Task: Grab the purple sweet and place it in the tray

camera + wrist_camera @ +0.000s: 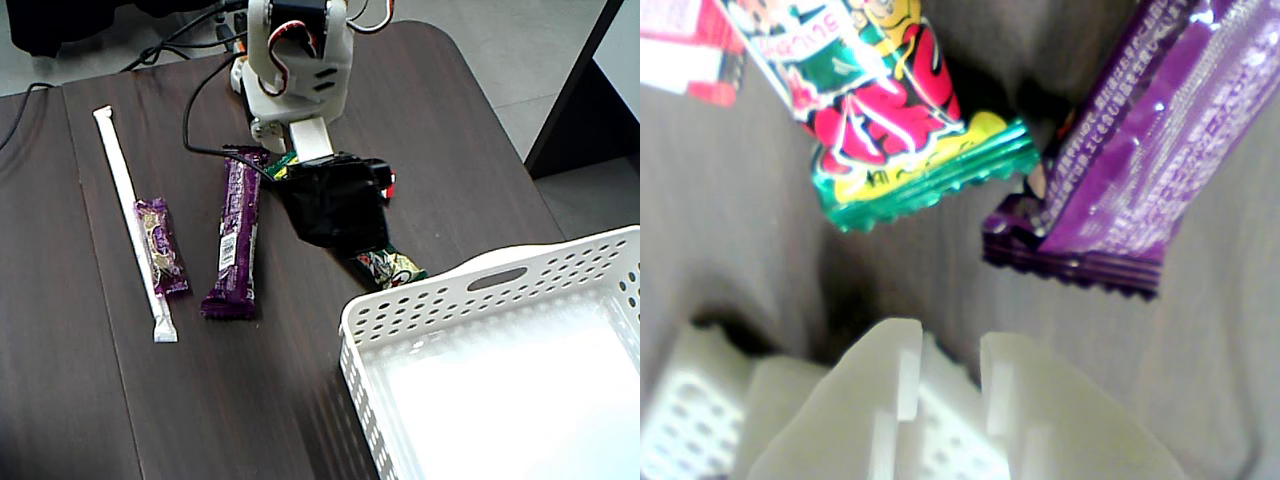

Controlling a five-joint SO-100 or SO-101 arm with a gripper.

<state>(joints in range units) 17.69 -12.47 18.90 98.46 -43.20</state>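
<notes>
You have nothing of the task done yet, by my reading. At the left of the fixed view, the small purple sweet lies flat on the table, against a white wrapped straw. The long purple bar lies to its right, apart from it. Whichever one you mean, neither is gripped. In the wrist view your gripper shows two pale fingers a narrow gap apart with nothing between them, and beyond lie a green packet and the bar's crimped end. At the right the white tray holds no sweet, so reaching, grasping, carrying and releasing all remain. Both purple wrappers look glossy and flat; the small one carries a pale pattern, the long one white label print
</notes>
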